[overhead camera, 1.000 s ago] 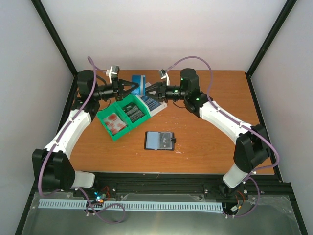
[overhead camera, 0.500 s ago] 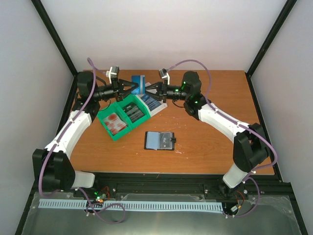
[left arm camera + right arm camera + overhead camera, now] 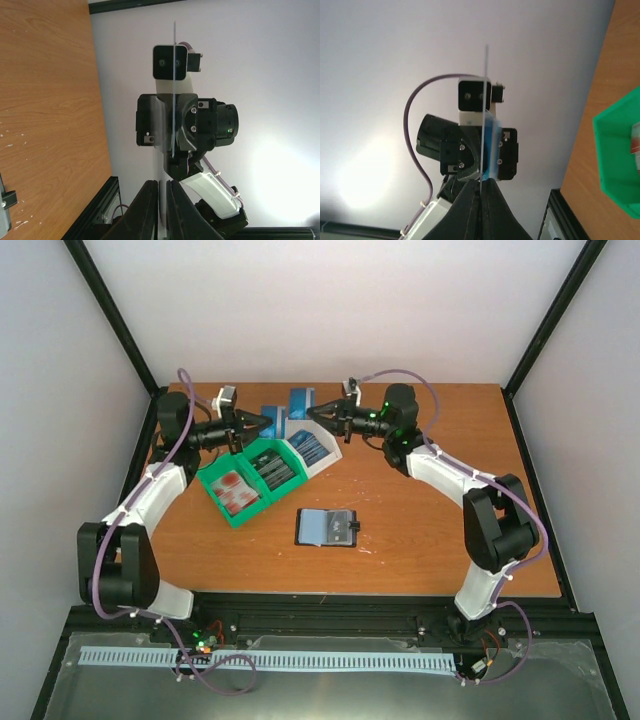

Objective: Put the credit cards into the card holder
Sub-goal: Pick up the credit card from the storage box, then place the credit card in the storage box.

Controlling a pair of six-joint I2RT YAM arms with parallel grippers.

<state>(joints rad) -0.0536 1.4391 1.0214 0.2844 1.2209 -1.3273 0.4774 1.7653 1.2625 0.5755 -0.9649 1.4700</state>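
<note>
Each gripper holds a blue credit card flat above the back of the table. My left gripper [image 3: 265, 422] is shut on one card [image 3: 272, 420], seen edge-on between its fingers in the left wrist view [image 3: 162, 200]. My right gripper [image 3: 312, 410] is shut on the other card [image 3: 301, 402], a thin line in the right wrist view [image 3: 485, 100]. The two grippers face each other a short way apart. The card holder [image 3: 328, 527] lies open on the table in front, black with grey-blue sleeves.
A green and white three-compartment bin [image 3: 214, 483] stands below the grippers, with red cards [image 3: 233, 488], dark cards [image 3: 275, 468] and blue cards [image 3: 315, 450]. Black frame posts and white walls enclose the wooden table [image 3: 428, 493].
The grippers, close together around what looked like one blue card, have drawn apart. Two blue cards now show, one in each gripper. The left moved left, the right moved right.
</note>
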